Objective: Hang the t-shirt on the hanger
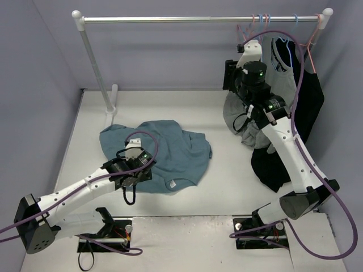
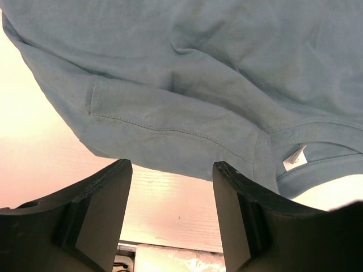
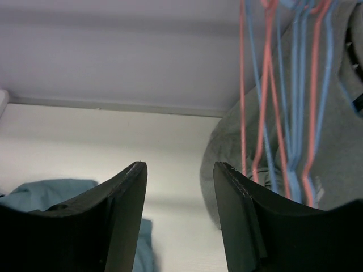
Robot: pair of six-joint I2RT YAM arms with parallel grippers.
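The teal-blue t-shirt (image 1: 164, 150) lies crumpled on the table, its collar and white neck tag (image 2: 295, 157) toward the near edge. My left gripper (image 1: 131, 180) hovers over the shirt's near-left hem; it is open, and only bare table shows between its fingers (image 2: 173, 167). My right gripper (image 1: 245, 46) is raised near the rail and is open too, with nothing in it (image 3: 178, 167). Just to its right hangs a salmon-pink wire hanger (image 3: 243, 85), among other pink and light-blue wires on the rail (image 1: 245, 33). The t-shirt (image 3: 51, 190) shows low at the left in the right wrist view.
A white clothes rail (image 1: 198, 19) spans the back of the table on a slanted post (image 1: 97, 62). A grey shirt (image 3: 340, 141) and a black garment (image 1: 309, 107) hang at its right end, draping down to the table. Purple cables loop over both arms.
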